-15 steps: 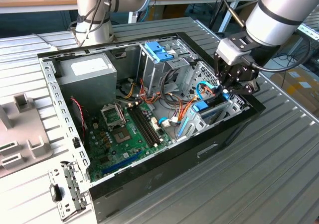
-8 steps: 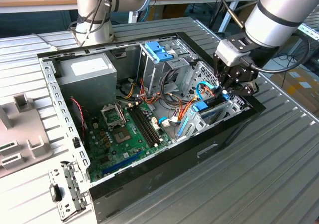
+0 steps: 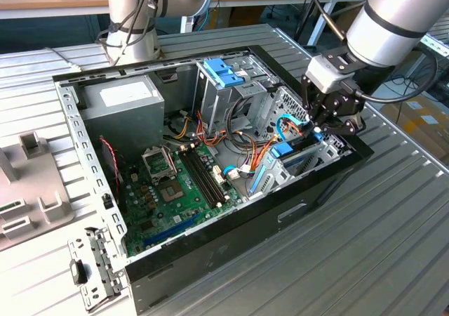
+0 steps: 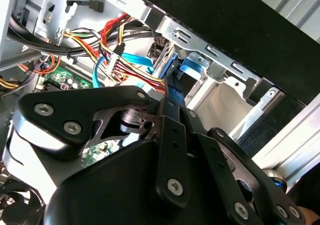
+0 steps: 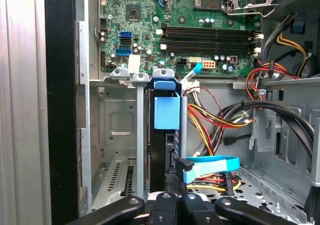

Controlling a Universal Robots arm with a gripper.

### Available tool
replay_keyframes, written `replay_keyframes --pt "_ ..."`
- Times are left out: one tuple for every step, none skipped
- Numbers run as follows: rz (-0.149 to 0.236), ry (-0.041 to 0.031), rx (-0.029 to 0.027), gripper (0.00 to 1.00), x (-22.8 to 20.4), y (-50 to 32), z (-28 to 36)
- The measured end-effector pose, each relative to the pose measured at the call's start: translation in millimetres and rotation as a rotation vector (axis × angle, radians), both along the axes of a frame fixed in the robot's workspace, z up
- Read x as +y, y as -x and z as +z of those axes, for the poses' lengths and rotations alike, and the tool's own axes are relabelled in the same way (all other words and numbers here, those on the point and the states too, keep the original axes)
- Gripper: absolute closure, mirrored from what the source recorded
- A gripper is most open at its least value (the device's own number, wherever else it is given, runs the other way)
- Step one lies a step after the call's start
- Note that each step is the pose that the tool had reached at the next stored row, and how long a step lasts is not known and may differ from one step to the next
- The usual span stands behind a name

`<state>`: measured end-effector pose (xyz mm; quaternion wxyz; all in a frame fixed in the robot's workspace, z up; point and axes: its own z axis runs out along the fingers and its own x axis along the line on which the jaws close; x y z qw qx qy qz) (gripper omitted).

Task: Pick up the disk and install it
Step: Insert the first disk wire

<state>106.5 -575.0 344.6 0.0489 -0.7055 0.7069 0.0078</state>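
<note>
Gripper (image 3: 324,128): about level with the computer case's open top, maybe pinching the disk's end; hard to tell.
Disk (image 5: 166,112): standing on edge in the metal bay (image 5: 120,130), beside colored wires (image 5: 215,120).

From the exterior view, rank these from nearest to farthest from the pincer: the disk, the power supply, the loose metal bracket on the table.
1. The disk, right below the pincer, at the case's near edge.
2. The power supply, across the case toward the exterior view's left.
3. The loose metal bracket, outside the case at the table's lower left.
</note>
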Motion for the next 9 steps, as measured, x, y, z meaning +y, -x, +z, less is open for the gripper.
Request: replay_keyframes --pt "0.0 0.0002 0.0 0.89 0.0 -0.1 2.2" --pt "0.0 0.0013 0.0001 0.89 0.0 -0.3 5.4" --pt "0.0 0.0015 0.0002 0.89 0.0 -0.5 8.4" --pt "0.0 0.0012 0.0003 0.89 0.0 -1.2 14.2" --pt "0.0 0.0011 0.0004 0.89 0.0 -2.0 16.5" --pt "0.0 0.0008 0.0006 0.89 0.0 -3.1 17.7" --pt "0.0 0.0005 0.0015 0.89 0.0 -5.1 18.5" --pt "0.0 0.0002 0.0023 0.89 0.0 -6.6 18.9" --pt "0.0 -0.0001 0.0033 0.89 0.0 -8.1 19.2"
